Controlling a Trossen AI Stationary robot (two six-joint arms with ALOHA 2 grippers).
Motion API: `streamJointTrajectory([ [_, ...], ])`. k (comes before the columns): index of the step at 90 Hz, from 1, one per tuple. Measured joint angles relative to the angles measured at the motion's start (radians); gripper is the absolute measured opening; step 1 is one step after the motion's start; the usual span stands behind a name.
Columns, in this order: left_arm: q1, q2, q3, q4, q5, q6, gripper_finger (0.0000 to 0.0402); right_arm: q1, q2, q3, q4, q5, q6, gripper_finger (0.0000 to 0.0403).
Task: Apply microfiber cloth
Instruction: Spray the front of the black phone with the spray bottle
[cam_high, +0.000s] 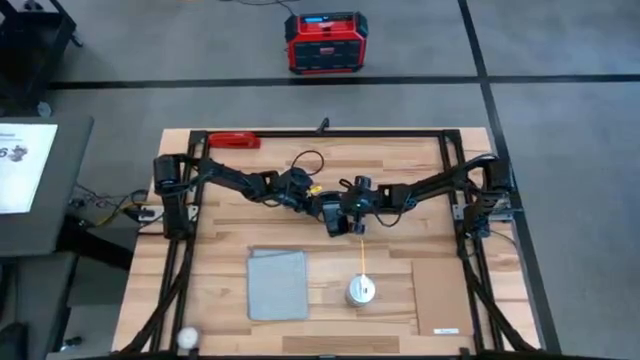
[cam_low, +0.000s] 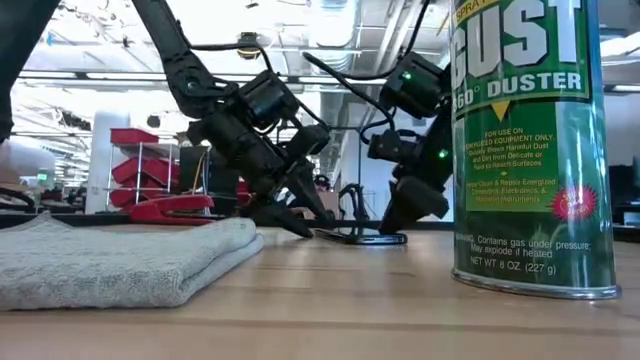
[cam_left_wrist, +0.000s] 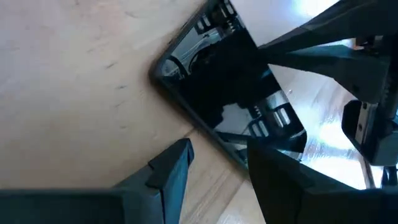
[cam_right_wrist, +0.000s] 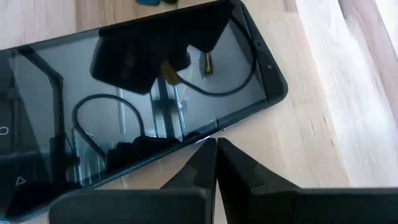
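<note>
**Both tools at the phone, cloth not yet picked up**

My left tool (cam_left_wrist: 217, 165) sits low at the middle of the bench, its fingers set narrowly apart with one edge of the black phone (cam_high: 333, 215) between them; whether they press on it I cannot tell. The microfiber cloth (cam_high: 277, 284) lies folded and flat toward the near edge of the bench, left of centre, well apart from both tools. My right tool (cam_right_wrist: 216, 158) comes down on the other side of the phone, fingers closed together and empty, tips just beside the phone's edge. The duster can (cam_high: 361, 291) stands near the near edge, right of the cloth. I judge this the steadying step; next, one tool must leave the phone and reach the cloth.
</note>
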Motion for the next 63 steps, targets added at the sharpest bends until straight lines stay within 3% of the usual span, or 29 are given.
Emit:
streamJointTrajectory([
  [13,0.0,0.0,0.0,0.0,-0.001,0.0,0.0144,0.007,0.001,0.0,0.032,-0.071,0.018,0.0],
  [63,-0.008,-0.002,-0.005,0.004,-0.013,0.002,0.0144,0.062,-0.003,0.002,0.012,-0.088,0.055,0.0],
])
